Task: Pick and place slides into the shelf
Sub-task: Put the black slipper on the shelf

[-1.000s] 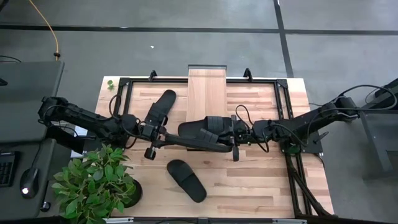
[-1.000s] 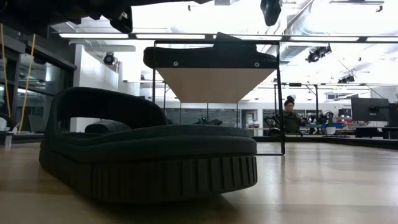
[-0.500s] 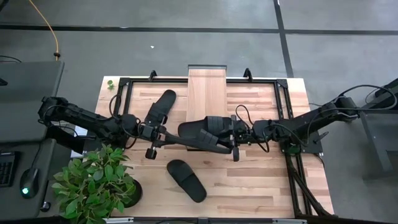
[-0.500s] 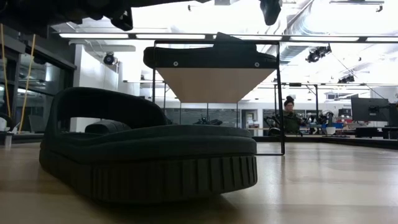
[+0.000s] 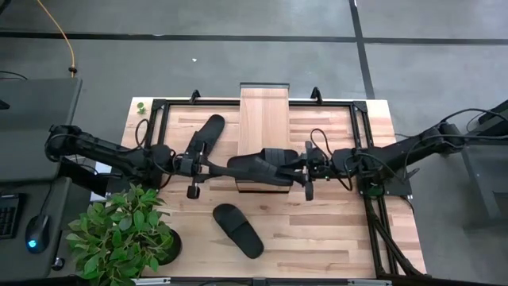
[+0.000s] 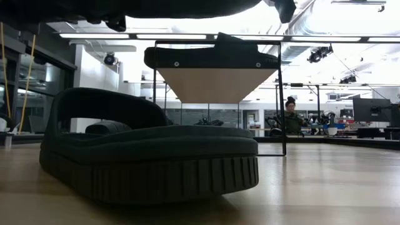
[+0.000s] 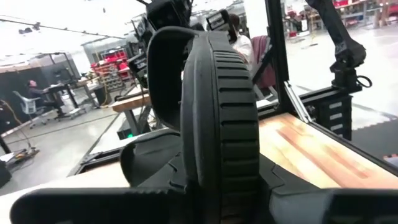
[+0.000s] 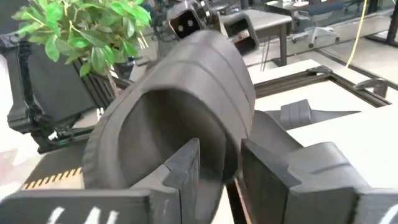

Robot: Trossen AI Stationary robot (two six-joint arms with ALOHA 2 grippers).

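You've been holding the slide near the shelf, left gripper alone clamping it above the table's middle.

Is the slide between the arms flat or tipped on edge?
Tipped on edge. In the left wrist view the held slide shows its ribbed sole rim vertical. Left gripper alone grips it above the table; right gripper is open beside it.

Grey floor, ceiling strip lights, seated person.
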